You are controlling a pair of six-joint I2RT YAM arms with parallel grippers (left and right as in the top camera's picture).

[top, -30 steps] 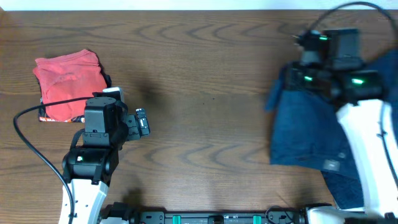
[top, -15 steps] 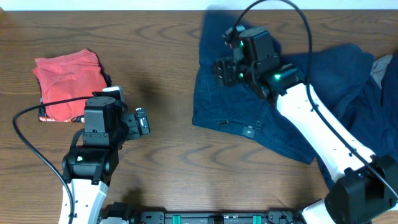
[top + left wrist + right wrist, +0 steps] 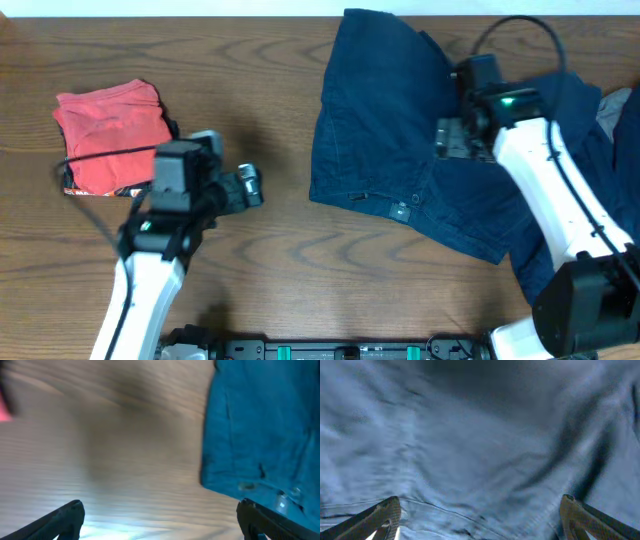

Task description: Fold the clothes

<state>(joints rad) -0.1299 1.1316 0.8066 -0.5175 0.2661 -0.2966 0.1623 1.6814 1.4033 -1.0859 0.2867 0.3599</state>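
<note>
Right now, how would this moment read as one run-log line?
left gripper: open, above table | right gripper: open, over navy garment | garment: spread, unfolded | red cloth: folded

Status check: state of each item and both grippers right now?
navy garment: unfolded, spread out, wrinkled.
red cloth: folded, far left, apart from both grippers.
left gripper: open, empty, over the table.
right gripper: open, over the navy garment, gripping nothing.
</note>
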